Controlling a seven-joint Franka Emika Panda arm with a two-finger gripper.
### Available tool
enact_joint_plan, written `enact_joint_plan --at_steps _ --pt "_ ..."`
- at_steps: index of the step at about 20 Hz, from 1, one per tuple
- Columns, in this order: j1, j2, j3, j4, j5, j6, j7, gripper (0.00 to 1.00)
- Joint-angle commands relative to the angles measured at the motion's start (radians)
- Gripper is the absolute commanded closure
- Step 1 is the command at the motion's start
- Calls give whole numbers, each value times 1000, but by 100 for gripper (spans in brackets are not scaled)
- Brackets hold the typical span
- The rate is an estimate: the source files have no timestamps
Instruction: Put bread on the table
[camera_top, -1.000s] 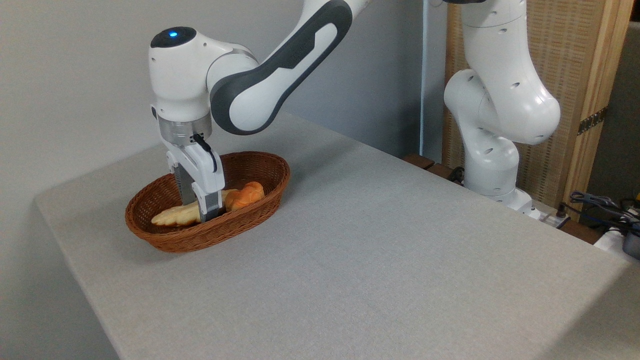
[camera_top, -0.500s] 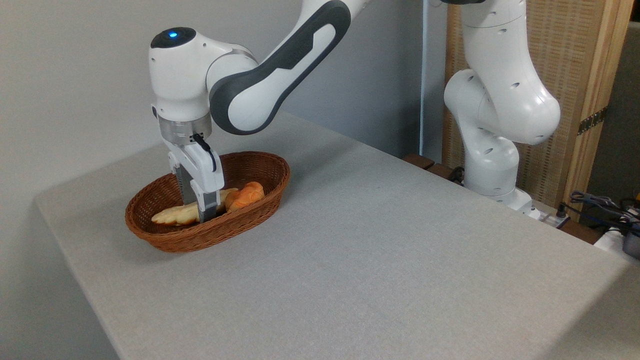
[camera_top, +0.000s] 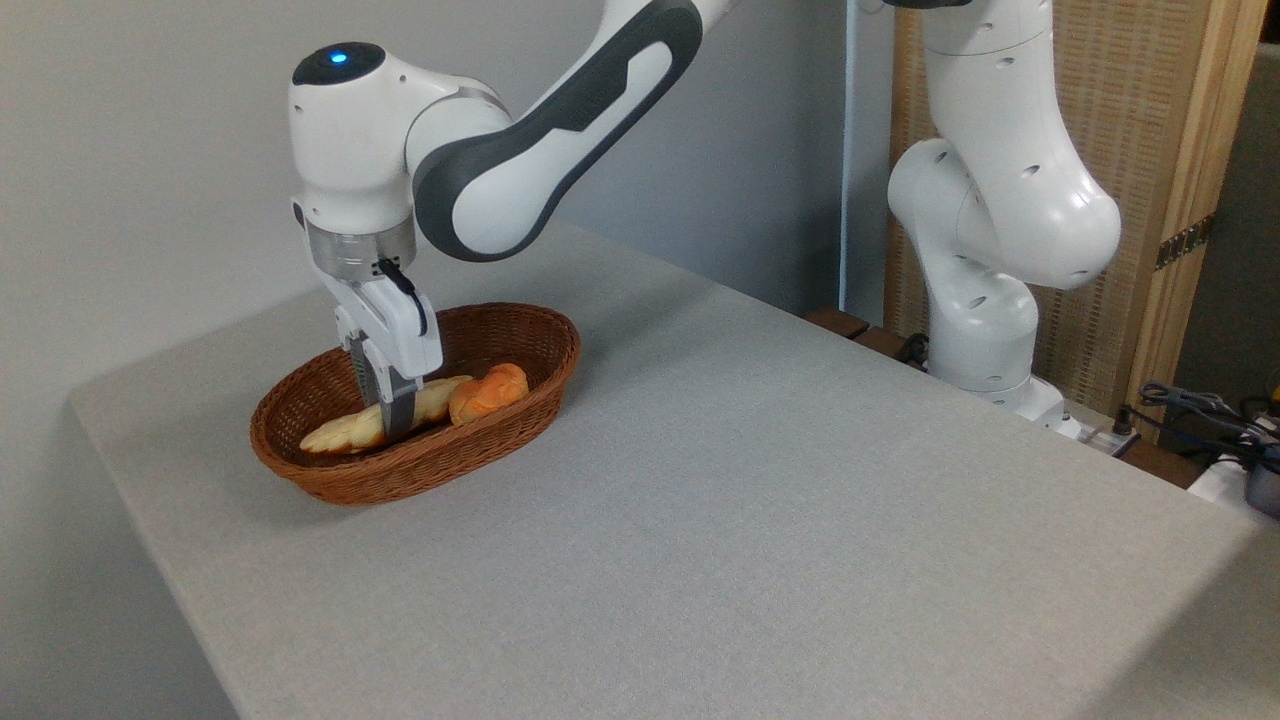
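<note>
The gripper (camera_top: 388, 425) was clamped across the middle of the braided bread (camera_top: 380, 424), which lay inside the wicker basket (camera_top: 420, 470) near the table's (camera_top: 760, 520) far left corner; it looked light, stiff and easy to tilt.

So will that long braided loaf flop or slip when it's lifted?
The braided loaf probably stays stiff: it lies straight in the wicker basket. The gripper grips it near mid-length, so it should tilt little. Its bumpy surface likely resists slipping.

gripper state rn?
Gripper: closed on the bread, fingers across its middle, loaf inside the basket.
</note>
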Motion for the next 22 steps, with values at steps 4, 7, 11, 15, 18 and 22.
enact_joint_plan --at_steps 4,7,11,15,18,22 --pt "0 -13 56 112 -13 -269 13 79" --pt "2 -14 105 189 -45 -372 31 78" --pt "17 -17 140 209 -154 -375 33 78" --pt "25 -16 140 209 -196 -365 33 78" --pt "37 -31 148 217 -185 -366 48 75" --pt "59 -117 218 212 -168 -423 187 69"
